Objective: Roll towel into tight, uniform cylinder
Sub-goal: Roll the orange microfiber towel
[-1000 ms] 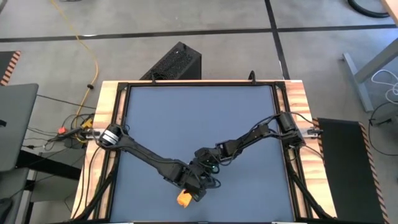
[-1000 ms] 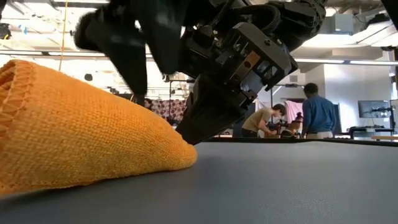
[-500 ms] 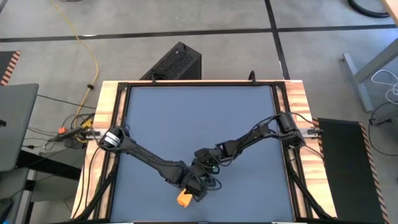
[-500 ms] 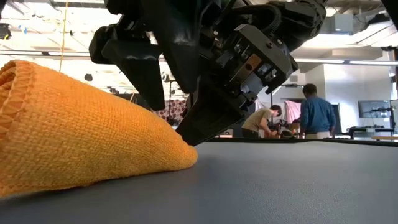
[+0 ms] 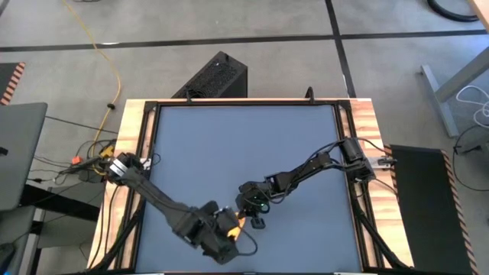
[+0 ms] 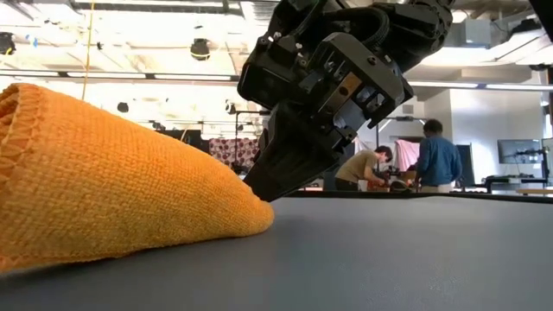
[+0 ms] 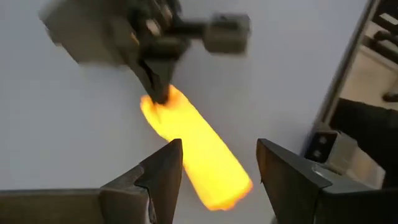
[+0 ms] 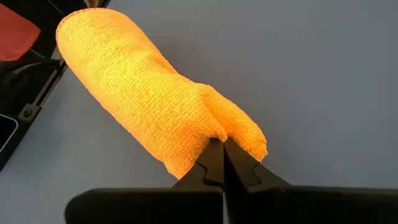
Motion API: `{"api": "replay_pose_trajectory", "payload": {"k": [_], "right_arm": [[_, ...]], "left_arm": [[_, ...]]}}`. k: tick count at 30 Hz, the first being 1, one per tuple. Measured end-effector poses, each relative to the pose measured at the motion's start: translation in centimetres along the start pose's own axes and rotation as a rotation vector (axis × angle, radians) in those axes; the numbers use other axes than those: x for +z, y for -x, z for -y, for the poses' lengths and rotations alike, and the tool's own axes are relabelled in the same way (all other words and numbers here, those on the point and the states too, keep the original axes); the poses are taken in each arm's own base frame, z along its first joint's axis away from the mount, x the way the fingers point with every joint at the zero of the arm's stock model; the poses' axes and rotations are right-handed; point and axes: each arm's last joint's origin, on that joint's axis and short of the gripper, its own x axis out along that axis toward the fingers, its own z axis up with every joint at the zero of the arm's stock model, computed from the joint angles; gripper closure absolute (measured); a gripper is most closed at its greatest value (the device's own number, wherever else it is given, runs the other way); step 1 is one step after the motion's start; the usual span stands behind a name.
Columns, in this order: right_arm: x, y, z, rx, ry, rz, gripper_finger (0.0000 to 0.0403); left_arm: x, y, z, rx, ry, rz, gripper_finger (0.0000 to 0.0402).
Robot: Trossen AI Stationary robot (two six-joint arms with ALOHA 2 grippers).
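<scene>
Since a second ago the left arm has lifted and turned its gripper, and its gripper no longer shows in the low view, where it stood over the towel before. The towel [image 5: 231, 223] has not shifted: it lies as a short roll on the tabletop [image 5: 244, 145] near the near edge, a little left of centre.

The left gripper [image 7: 214, 165] now hangs above the roll with its fingers half open, one on each side of the roll's end, and holds nothing. In the high view the left arm covers most of the towel.

The right gripper [image 8: 222, 163] is pressed shut, its tips meeting at the far end of the towel, touching the cloth where it puckers. Whether cloth is pinched between them cannot be told.

Beyond the tabletop, two people [image 6: 413, 160] stand at a bench in the room.
</scene>
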Motion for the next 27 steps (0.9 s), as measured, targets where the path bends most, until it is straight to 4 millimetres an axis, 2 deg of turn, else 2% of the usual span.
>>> {"api": "replay_pose_trajectory", "payload": {"k": [3, 6, 14, 25, 27], "right_arm": [[0.0, 0.0, 0.0, 0.0, 0.0, 0.001, 0.039], [0.0, 0.0, 0.0, 0.0, -0.004, 0.001, 0.039], [0.0, 0.0, 0.0, 0.001, -0.008, 0.001, 0.039], [0.0, 0.0, 0.0, 0.001, -0.006, 0.001, 0.039], [0.0, 0.0, 0.0, 0.001, -0.006, 0.001, 0.039]], "left_arm": [[-1.1, -0.9, 0.5, 0.012, 0.034, -0.021, 0.0207], [-1.9, -3.2, 0.6, 0.065, 0.058, -0.067, 0.0207], [-2.0, -7.6, -0.1, 0.114, 0.073, -0.208, 0.0195], [-0.5, -8.7, -1.1, 0.163, 0.171, -0.148, 0.0156], [-0.6, -9.4, -1.2, 0.175, 0.176, -0.15, 0.0152]]}}
